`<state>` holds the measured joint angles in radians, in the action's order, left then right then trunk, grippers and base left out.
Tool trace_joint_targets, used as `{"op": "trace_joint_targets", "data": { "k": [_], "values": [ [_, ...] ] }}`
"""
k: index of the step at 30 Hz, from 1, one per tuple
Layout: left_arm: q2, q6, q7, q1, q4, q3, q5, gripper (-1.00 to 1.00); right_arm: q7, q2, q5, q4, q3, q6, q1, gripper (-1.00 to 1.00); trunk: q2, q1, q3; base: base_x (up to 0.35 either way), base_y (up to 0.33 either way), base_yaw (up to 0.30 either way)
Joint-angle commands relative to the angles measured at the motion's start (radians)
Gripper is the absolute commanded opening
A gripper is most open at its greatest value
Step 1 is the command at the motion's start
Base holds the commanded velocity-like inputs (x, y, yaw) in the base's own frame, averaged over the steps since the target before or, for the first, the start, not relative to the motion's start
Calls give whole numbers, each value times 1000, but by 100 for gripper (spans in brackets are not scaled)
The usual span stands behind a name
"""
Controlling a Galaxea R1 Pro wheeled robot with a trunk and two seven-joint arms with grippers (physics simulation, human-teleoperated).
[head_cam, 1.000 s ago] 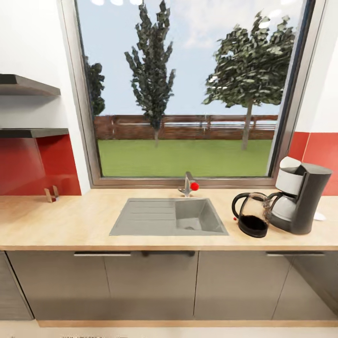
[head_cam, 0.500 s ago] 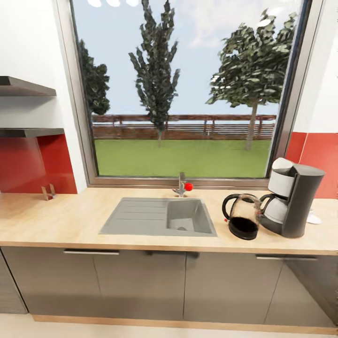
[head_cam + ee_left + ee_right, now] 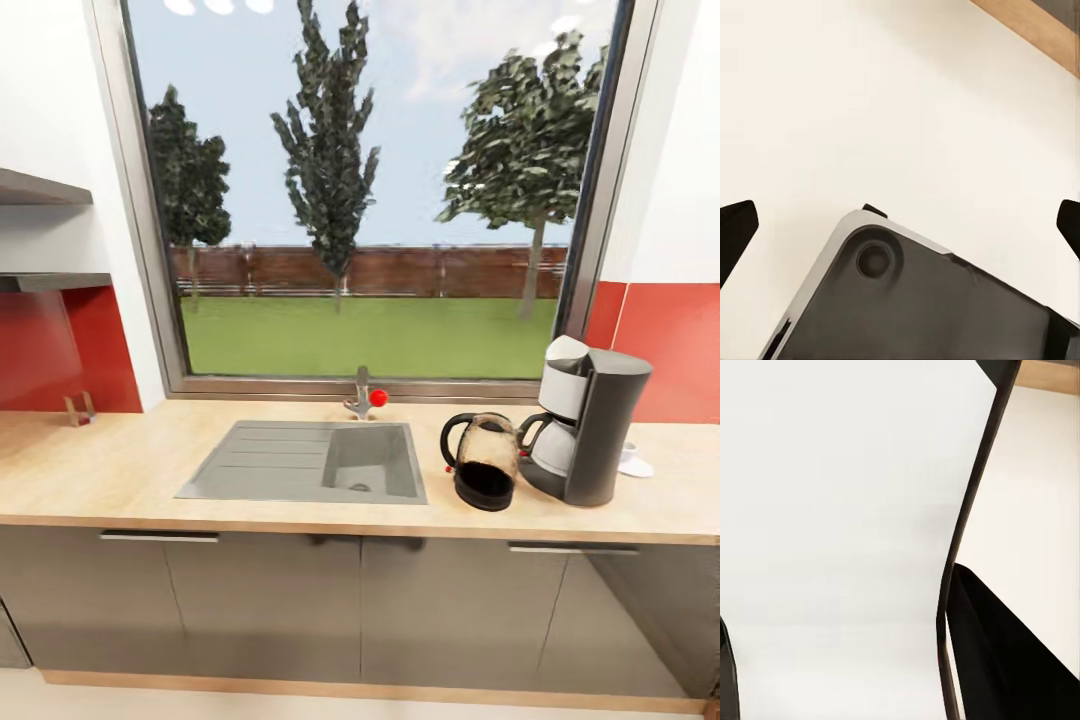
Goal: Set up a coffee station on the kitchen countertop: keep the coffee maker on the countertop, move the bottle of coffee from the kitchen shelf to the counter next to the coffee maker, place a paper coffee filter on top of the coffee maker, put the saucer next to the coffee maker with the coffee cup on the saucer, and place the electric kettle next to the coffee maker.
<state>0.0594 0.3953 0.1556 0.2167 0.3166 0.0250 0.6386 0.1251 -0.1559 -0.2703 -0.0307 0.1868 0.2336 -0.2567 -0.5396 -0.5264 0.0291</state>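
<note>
A dark grey coffee maker (image 3: 600, 430) stands on the wooden countertop (image 3: 120, 470) at the right, with a white rounded piece at its top front. Touching or nearly touching its left side is a glass electric kettle (image 3: 484, 462) with a black handle and a dark base. A white saucer or cup (image 3: 634, 464) pokes out from behind the coffee maker's right side; most of it is hidden. In the left wrist view my left gripper (image 3: 900, 225) is open, one dark fingertip (image 3: 735, 232) at each picture edge, over pale floor and a dark part of the robot.
A grey sink (image 3: 270, 462) with a drainboard is set into the counter's middle, and a faucet (image 3: 362, 392) with a red knob stands behind it. Two wall shelves (image 3: 45, 283) hang at the far left above a small holder (image 3: 78, 408). Grey cabinets (image 3: 260, 600) run below.
The whole head picture has shifted left and slightly down, so the camera has moved. The coffee maker, kettle and sink keep their places on the counter.
</note>
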Motion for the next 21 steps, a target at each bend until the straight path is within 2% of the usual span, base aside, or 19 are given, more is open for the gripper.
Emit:
{"op": "trace_joint_targets", "data": {
  "k": [1, 21],
  "values": [
    [0, 1, 5, 1, 1, 3, 10, 100, 2, -1, -5, -3, 10, 6, -1, -100, 0, 0, 0, 0, -290, 0],
    [0, 1, 5, 0, 1, 4, 10, 100, 2, 8, -7, -3, 10, 5, -1, -100, 0, 0, 0, 0, -290, 0]
  ]
}}
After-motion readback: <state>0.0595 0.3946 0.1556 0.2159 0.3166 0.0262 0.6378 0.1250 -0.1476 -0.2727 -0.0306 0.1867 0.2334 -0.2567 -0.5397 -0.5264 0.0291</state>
